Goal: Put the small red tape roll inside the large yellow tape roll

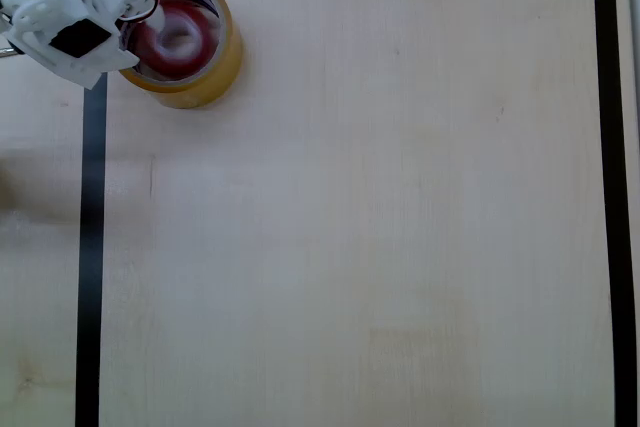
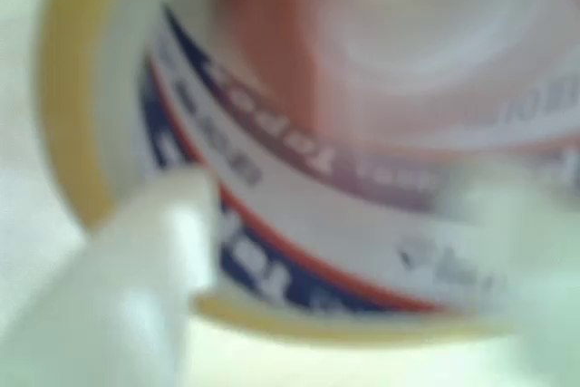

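In the overhead view the large yellow tape roll point(image 1: 218, 69) stands at the top left corner of the marked area. The small red tape roll point(image 1: 202, 35) lies inside its ring. My white gripper point(image 1: 152, 29) reaches over the roll's left rim from the left. The wrist view is blurred: the yellow roll point(image 2: 72, 106) shows its white core with blue and red lettering, and the red roll point(image 2: 272, 15) sits within it. One white finger point(image 2: 154, 251) is at the lower left and the other is a pale blur at the right. They stand slightly open with nothing gripped between them.
Black tape point(image 1: 92, 247) frames the light wooden table point(image 1: 380, 227) on the left, top and right. The yellow roll sits close to the frame's top left corner, and my arm's white body point(image 1: 60, 17) overhangs the left line.
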Controlling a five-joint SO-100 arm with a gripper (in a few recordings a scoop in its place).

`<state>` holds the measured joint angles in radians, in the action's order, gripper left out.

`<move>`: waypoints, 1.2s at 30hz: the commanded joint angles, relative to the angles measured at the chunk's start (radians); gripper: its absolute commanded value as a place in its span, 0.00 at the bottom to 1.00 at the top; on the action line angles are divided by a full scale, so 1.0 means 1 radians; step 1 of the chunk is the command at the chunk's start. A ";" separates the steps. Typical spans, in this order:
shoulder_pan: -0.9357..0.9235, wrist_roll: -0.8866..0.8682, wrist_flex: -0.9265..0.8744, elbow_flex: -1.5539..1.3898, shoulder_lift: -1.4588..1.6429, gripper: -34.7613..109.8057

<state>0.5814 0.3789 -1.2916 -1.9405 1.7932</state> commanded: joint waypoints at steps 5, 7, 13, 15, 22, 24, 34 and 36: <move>-0.035 -0.009 0.023 -0.002 0.040 0.41; -0.074 -0.014 0.035 -0.002 0.080 0.41; -0.278 -0.071 0.066 0.052 0.239 0.41; -0.348 -0.077 0.075 0.051 0.298 0.41; -0.538 -0.126 0.144 -0.199 0.603 0.38; -0.569 -0.172 0.167 -0.318 0.723 0.38; -0.729 -0.307 0.170 -0.870 1.453 0.38; -0.729 -0.307 0.153 -0.956 1.537 0.34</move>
<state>-0.1166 0.0936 -1.1167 -2.8026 3.1278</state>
